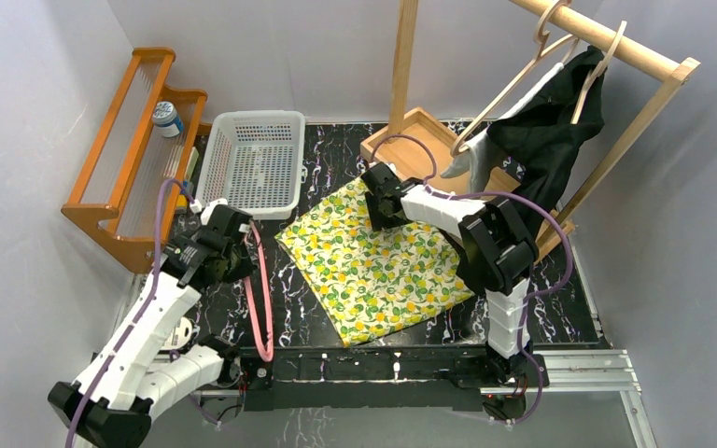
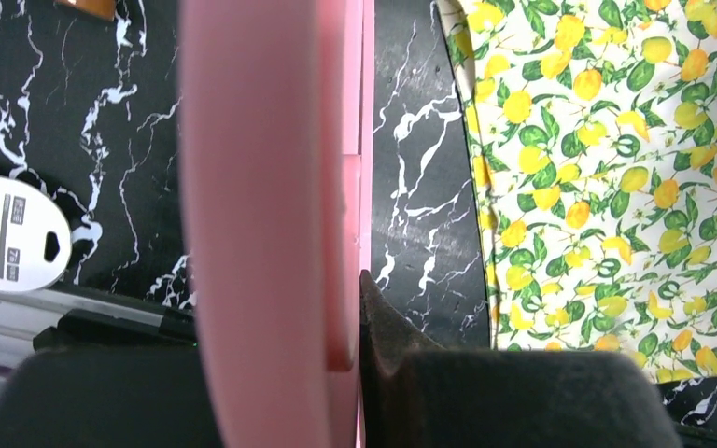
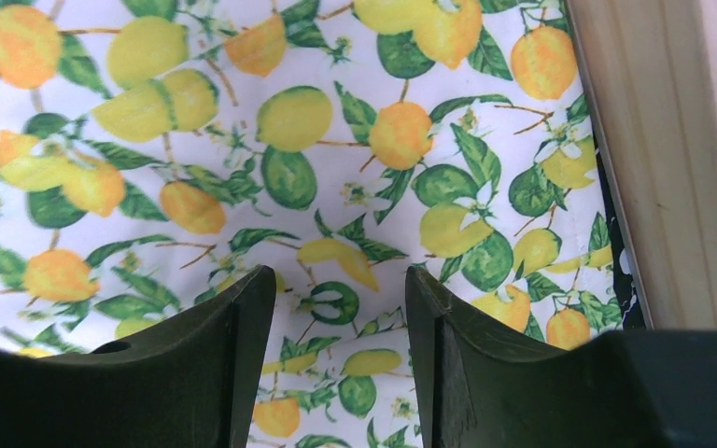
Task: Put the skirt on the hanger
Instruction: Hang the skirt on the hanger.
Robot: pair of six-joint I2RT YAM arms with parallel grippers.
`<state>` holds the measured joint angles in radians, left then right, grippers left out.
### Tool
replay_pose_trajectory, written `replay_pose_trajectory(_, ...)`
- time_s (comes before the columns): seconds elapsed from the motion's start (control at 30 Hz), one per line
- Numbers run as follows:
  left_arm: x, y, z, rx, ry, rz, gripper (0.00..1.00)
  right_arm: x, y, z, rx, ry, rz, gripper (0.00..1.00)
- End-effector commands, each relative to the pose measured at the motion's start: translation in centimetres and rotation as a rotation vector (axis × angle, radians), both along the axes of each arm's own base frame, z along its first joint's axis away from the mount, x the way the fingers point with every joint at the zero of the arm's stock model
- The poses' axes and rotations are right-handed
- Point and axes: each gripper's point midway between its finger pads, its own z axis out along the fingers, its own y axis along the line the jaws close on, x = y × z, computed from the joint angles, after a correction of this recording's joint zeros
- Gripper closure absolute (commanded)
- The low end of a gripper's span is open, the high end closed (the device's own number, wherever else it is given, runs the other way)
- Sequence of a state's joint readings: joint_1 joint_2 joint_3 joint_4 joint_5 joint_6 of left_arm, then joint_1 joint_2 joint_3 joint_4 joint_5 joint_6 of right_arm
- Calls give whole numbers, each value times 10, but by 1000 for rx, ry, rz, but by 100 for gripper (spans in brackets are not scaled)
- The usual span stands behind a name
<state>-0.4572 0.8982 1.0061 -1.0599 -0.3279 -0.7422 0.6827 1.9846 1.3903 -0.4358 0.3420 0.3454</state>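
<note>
We judge the skirt point(image 1: 373, 261) light, limp and quick to sag, so we would pinch a fold at one edge, ideally the waistband (which edge that is we cannot tell). It lies spread flat directly beneath our right gripper point(image 3: 336, 289), whose fingers stand well apart and hold nothing; the wooden rack base point(image 3: 672, 159) is just to its right. Our left gripper point(image 1: 233, 245) is clamped on the pink hanger point(image 2: 271, 187), with the skirt off to its right.

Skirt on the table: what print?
The skirt is white with yellow and orange lemons and green leaves. The right wrist view shows it best.
</note>
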Motion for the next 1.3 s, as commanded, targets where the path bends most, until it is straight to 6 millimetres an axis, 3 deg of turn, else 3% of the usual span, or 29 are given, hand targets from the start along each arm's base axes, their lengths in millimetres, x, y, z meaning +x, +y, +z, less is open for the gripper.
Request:
replay_pose_trajectory(0.0,21,-3,-2,39,-20,-14,100,10,23,74,142,-93,18,39)
replay_pose_trajectory(0.13,46,-7,-5,80,-26,-15,100,10,32,106,217,-138,50,39)
replay_pose_trajectory(0.23,69,-9,-4,102,-40,-16,100,3,36,119,256,-140,76,39)
replay_pose_trajectory(0.43,108,-14,-1,80,-70,-32,100,-28,45,121,334,-81,143,40)
replay_pose_trajectory(0.53,112,-20,-4,65,-56,-53,100,-51,54,110,359,-30,179,41)
replay_pose_trajectory(0.7,86,-23,-21,9,-20,-84,100,-91,84,91,350,27,275,42)
replay_pose_trajectory(0.83,56,-9,-32,24,-6,-76,100,-101,115,77,346,42,312,45)
replay_pose_trajectory(0.97,38,-1,-32,12,-16,-23,100,-94,158,78,394,-18,360,48)
replay_pose_trajectory(1.07,30,7,-29,18,0,49,100,-84,185,72,402,-44,370,57)
replay_pose_trajectory(1.27,1,24,-22,42,66,171,100,-52,219,59,373,-124,335,60)
